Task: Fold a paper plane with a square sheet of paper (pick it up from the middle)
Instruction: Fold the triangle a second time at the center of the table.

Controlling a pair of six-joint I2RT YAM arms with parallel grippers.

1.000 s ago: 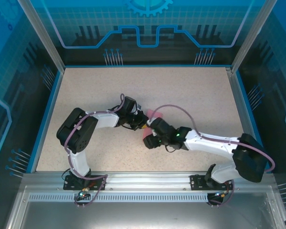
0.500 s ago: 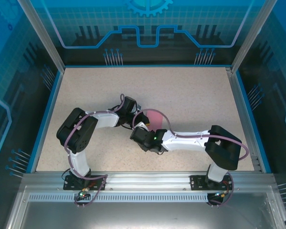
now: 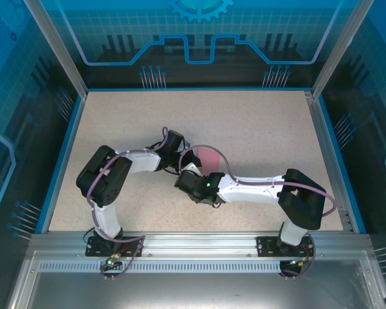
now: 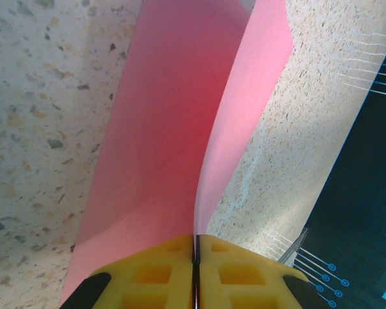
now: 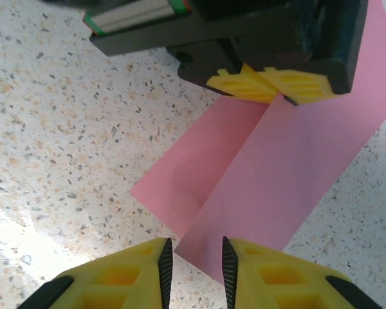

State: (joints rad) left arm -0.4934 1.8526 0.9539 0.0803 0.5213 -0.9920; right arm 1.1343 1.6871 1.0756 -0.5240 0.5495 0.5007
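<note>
Creased pink-red square sheet of paper, pinched at one edge by the tightly closed left gripper; right gripper hovers narrowly parted, empty, at the paper's opposite corner.

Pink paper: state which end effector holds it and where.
The left end effector is shut on the pink paper, pinching its crease at one edge. The right end effector is open, holding nothing.

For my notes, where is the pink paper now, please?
The paper is mid-table in the top view, pinched by the left hand, right hand at its edge.
</note>
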